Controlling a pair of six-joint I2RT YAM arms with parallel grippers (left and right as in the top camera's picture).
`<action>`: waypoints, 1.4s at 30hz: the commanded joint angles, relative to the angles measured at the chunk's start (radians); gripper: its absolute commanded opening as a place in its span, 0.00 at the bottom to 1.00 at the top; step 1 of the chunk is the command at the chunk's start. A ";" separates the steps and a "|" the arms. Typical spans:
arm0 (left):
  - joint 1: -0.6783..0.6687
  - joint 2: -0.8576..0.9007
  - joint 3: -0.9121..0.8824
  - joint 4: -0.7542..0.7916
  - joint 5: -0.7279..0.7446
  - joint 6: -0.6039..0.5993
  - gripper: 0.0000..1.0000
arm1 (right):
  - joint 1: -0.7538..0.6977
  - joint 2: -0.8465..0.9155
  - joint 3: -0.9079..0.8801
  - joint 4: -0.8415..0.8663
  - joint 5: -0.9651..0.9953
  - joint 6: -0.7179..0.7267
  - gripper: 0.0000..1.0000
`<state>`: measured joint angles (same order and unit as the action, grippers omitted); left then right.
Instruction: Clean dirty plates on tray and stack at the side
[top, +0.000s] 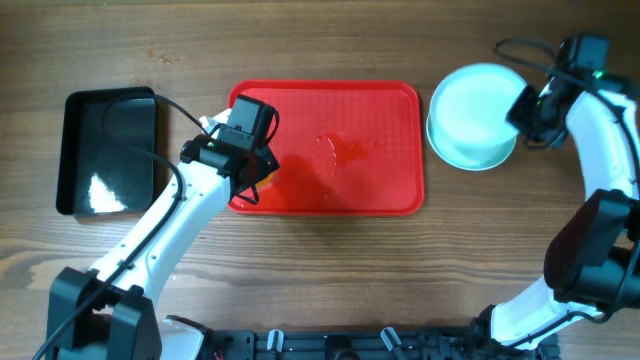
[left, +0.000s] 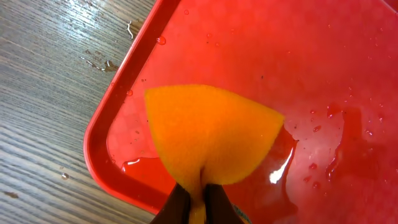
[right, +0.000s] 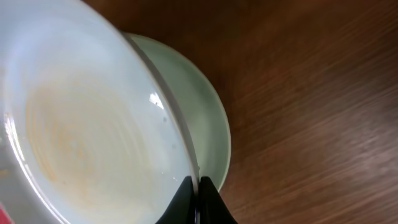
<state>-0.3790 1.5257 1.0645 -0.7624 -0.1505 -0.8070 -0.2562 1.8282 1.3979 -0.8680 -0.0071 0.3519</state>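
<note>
Right gripper (right: 198, 190) pinches a tilted plate (right: 81, 124) by its thin rim at three o'clock; it may slip. Left gripper (left: 198, 198) pinches a sponge (left: 205, 134).

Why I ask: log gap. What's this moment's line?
left fingers: shut on sponge over wet tray | right fingers: shut on plate above lower plate

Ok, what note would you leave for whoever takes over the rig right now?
Left gripper shut on the orange sponge, over the tray's corner.
Right gripper shut on the rim of the tilted plate, above the lower plate beside the tray.
Done: tray holds no plates, only water.
Left: set the tilted plate down; a faint orange tinge on it may need checking.
</note>
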 joint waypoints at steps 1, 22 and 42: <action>-0.005 -0.005 -0.008 0.001 0.004 -0.009 0.04 | 0.004 -0.024 -0.067 0.050 -0.024 0.026 0.04; -0.005 -0.005 -0.008 0.018 0.004 -0.013 0.04 | 0.312 -0.020 -0.071 0.065 -0.677 -0.176 0.95; 0.056 -0.046 -0.019 0.029 -0.043 -0.061 0.04 | 0.862 -0.003 -0.071 0.236 0.011 0.205 1.00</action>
<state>-0.3779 1.5253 1.0531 -0.7433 -0.1505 -0.8520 0.5945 1.8282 1.3281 -0.6418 -0.0689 0.4751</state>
